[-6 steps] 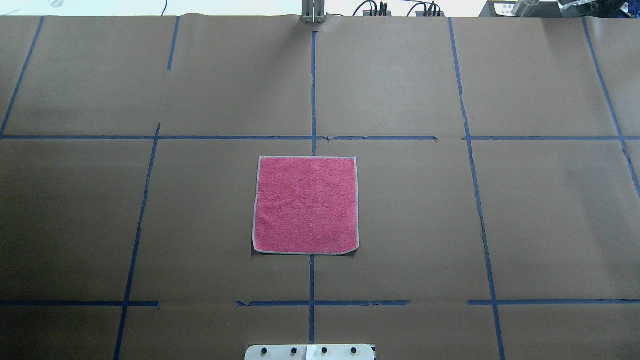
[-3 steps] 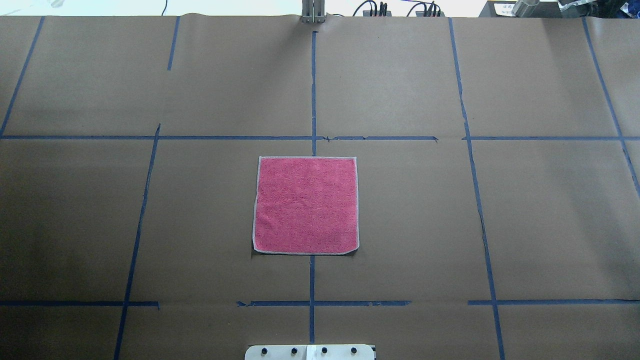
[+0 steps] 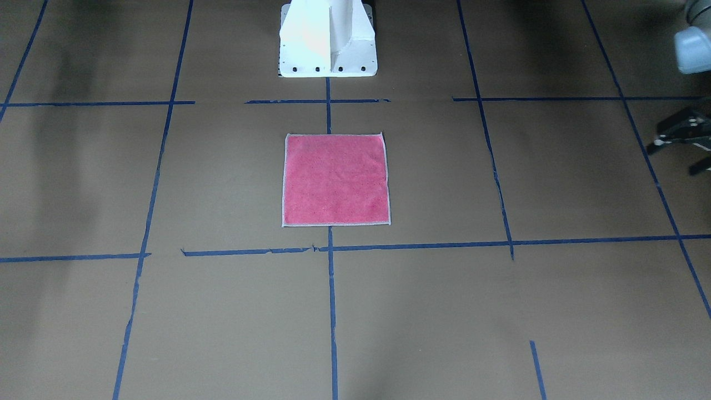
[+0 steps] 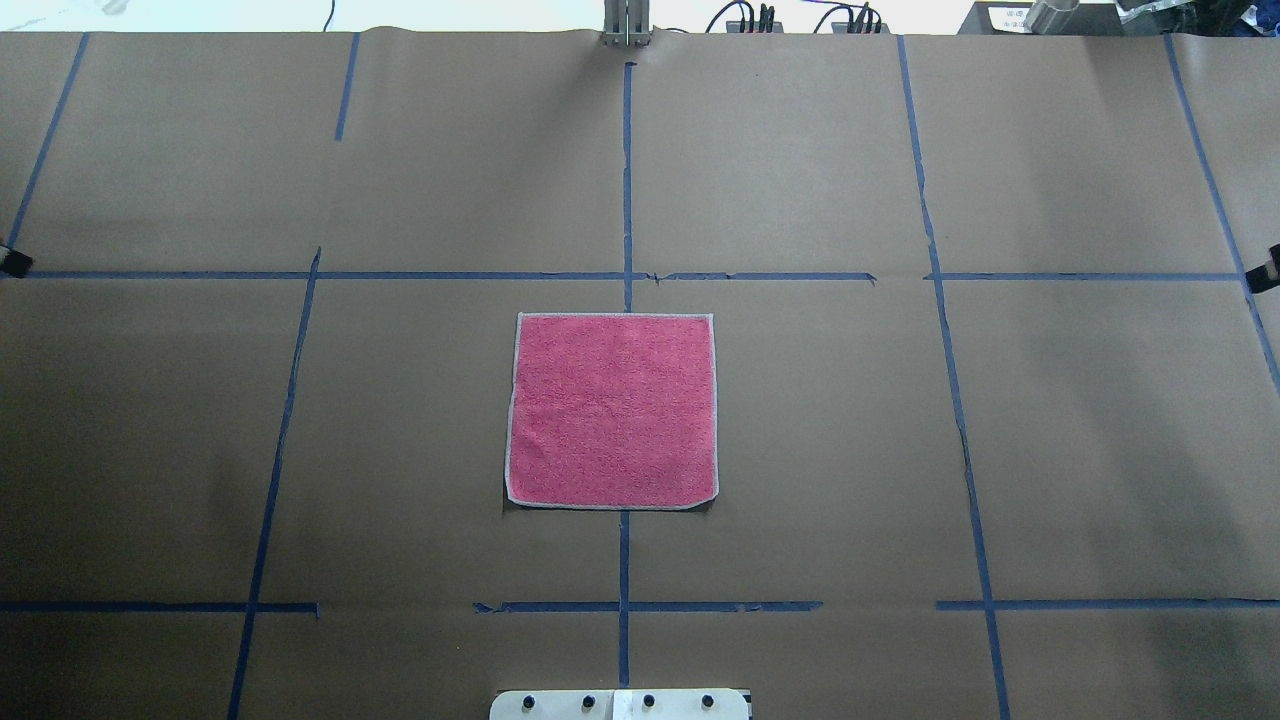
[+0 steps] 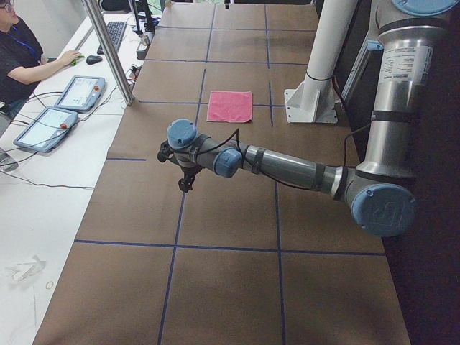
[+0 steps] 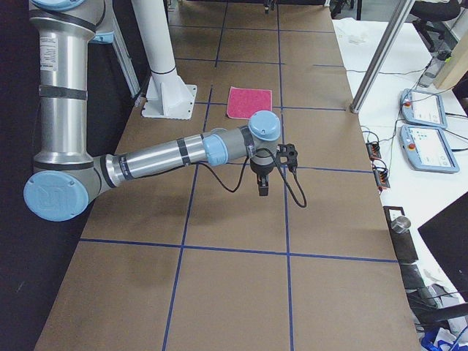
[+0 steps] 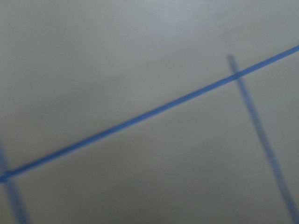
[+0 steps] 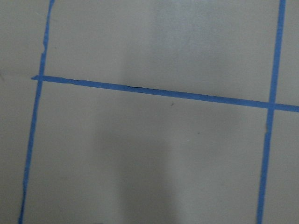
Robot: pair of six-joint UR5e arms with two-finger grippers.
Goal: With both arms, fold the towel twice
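The towel [image 4: 612, 410] lies flat and unfolded, pink face up, at the middle of the table; it also shows in the front view [image 3: 335, 179] and both side views [image 5: 230, 106] [image 6: 248, 102]. My left gripper [image 3: 677, 158] hangs over bare paper far off to the towel's side, its two black fingers spread apart and empty. Only a black tip of it shows at the overhead view's left edge [image 4: 10, 262]. My right gripper [image 6: 263, 186] hangs over bare paper on the other side, with only a tip at the overhead view's right edge [image 4: 1272, 266]; I cannot tell whether it is open or shut.
The table is covered in brown paper [image 4: 800, 450] with blue tape lines. The white pedestal base [image 3: 328, 39] stands just behind the towel. Tablets [image 5: 68, 104] and a seated operator [image 5: 21, 54] are beyond the table's far edge.
Black tips of both grippers have come into the overhead view at its left and right edges. The towel has not moved.
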